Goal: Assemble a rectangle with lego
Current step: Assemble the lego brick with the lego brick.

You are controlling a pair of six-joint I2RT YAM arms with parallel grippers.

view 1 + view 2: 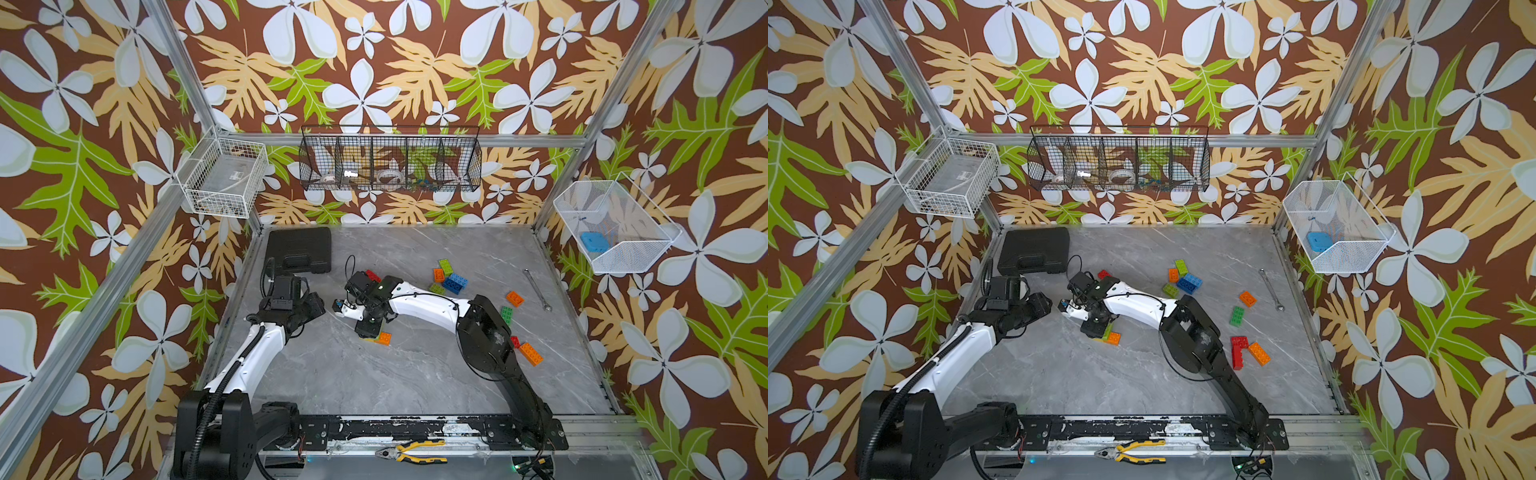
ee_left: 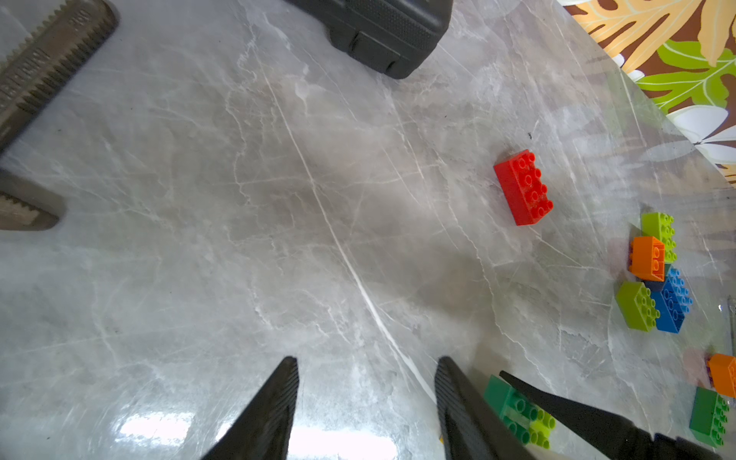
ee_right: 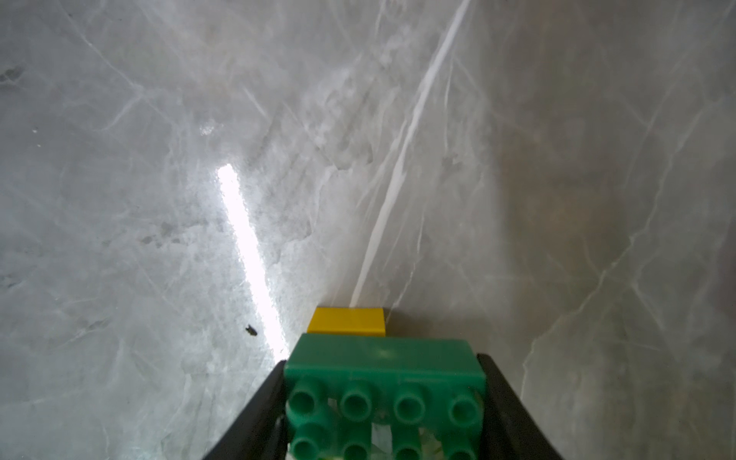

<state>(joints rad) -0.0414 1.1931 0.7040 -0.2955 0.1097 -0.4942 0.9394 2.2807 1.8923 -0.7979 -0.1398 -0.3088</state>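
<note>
My right gripper [image 3: 382,362] is shut on a dark green 2x4 lego brick [image 3: 384,358], studs toward the camera. A yellow brick [image 3: 346,320] sits right under it. In both top views this gripper [image 1: 369,330] hangs over a small group with an orange brick [image 1: 383,338] at mid-table. My left gripper [image 2: 366,366] is open over bare table, left of the group [image 1: 318,307]. The left wrist view shows the green brick [image 2: 511,404] with a lime one against it, and a loose red brick [image 2: 523,187] further off.
A lime, orange and blue cluster [image 1: 451,277] sits at the back right. Loose orange [image 1: 514,298], green [image 1: 506,314], and red and orange [image 1: 530,353] bricks lie to the right. A wrench [image 1: 537,289] lies far right, a black case [image 1: 298,248] at the back left, and pliers [image 1: 415,452] on the front rail.
</note>
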